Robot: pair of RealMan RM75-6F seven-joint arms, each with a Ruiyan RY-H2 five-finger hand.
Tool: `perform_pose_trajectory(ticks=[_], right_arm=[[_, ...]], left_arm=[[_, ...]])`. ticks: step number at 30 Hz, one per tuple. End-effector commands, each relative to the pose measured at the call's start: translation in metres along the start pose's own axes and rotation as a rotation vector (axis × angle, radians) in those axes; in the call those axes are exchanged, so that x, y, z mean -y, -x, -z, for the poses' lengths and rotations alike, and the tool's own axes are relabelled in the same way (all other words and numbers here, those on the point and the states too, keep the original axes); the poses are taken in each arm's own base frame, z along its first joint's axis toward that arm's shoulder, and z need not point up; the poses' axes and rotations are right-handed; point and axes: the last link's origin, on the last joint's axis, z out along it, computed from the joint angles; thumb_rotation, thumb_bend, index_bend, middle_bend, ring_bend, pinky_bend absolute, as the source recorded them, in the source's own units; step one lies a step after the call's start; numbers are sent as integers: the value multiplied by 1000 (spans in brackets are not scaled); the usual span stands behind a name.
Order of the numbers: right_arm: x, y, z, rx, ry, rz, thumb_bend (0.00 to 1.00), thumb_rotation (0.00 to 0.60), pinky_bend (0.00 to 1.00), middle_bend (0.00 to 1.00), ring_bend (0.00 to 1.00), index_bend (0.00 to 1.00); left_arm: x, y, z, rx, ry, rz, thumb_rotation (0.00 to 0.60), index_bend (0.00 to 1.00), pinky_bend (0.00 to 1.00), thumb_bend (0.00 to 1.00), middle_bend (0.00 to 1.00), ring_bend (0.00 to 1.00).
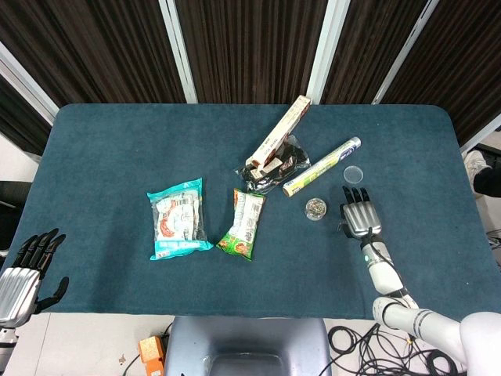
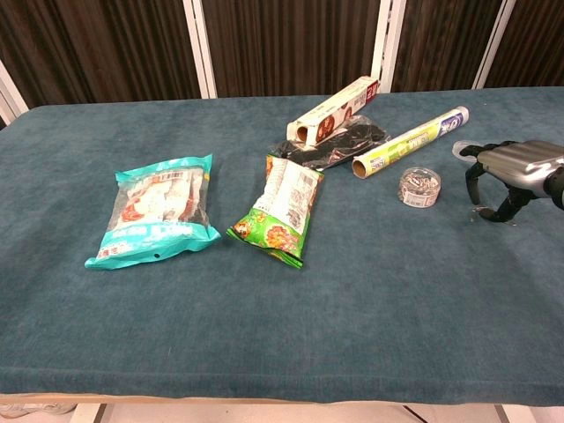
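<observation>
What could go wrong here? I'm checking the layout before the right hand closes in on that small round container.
The right hand rests beside the small round container, whose clear lid lies apart: a knock might spill its contents. The foil roll just behind could roll if brushed. The left hand sits off the table's edge, too far to help.

The right hand [image 2: 509,181] is resting palm-down on the table [image 2: 352,326], fingers [image 2: 476,181] curled downward and holding nothing, just right of the small round container [image 2: 419,188], which is lying below the foil roll [image 2: 411,142].
</observation>
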Motion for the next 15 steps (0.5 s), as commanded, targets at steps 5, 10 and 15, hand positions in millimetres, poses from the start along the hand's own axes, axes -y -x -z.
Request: perform_pose_trajectory(ticks=[5,10,15], right_arm=[[0,2,0,8,2,0,320,600,0,5,0,513],[2,3,-1,8,-1,3,320,600,0,5,0,524],[3,3,-3,9,-2,0,321,600,0,5,0,549]], left_arm=[[1,-1,-1,-2,0,1,600,0,66,429,8,0],[2,-1,0,-4,-5,4,600,0,65,429,8,0],[2,-2,0,-4,-3,5,600,0,65,429,8,0]])
